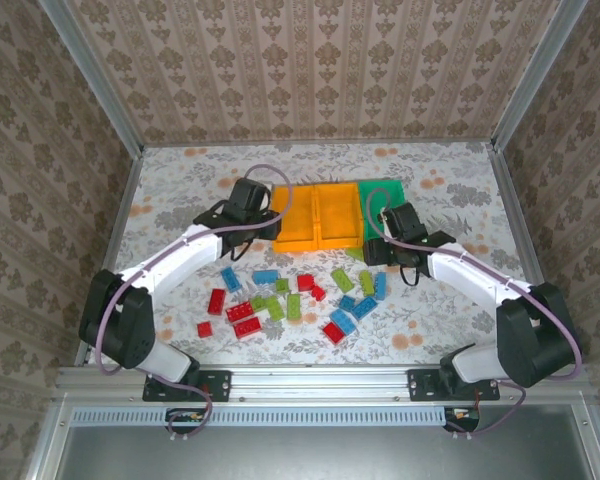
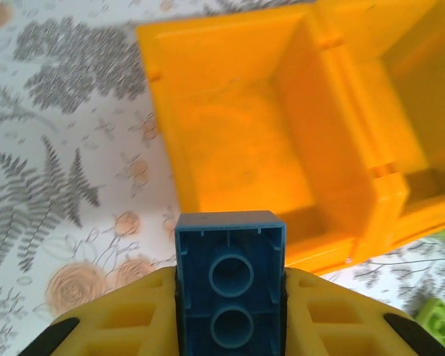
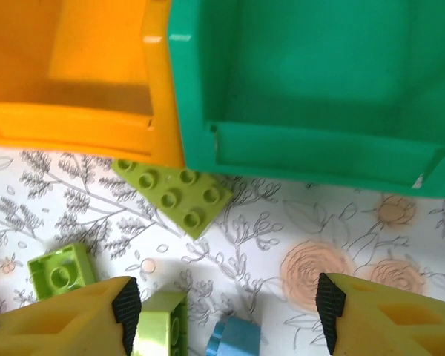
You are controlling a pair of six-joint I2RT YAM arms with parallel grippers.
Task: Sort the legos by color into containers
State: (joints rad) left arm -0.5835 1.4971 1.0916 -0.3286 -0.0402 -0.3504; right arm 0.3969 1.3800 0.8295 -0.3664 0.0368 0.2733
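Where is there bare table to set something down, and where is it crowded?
Bare: the table strip behind the bins, and the stretch right of the green bin. Crowded: the near middle in front of the bins, where the legos lie scattered.

On the bench (image 1: 180, 190) you have two orange bins (image 1: 315, 212), a green bin (image 1: 380, 190) at their 3 o'clock, and legos (image 1: 280, 305) scattered at 6 o'clock. Your left gripper (image 1: 268, 227) sits at their 9 o'clock edge, your right gripper (image 1: 375, 250) at the green bin's 6 o'clock.

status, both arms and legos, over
Left gripper shut on blue brick, before left orange bin. Right gripper open over lime bricks by green bin. Nothing blocking.
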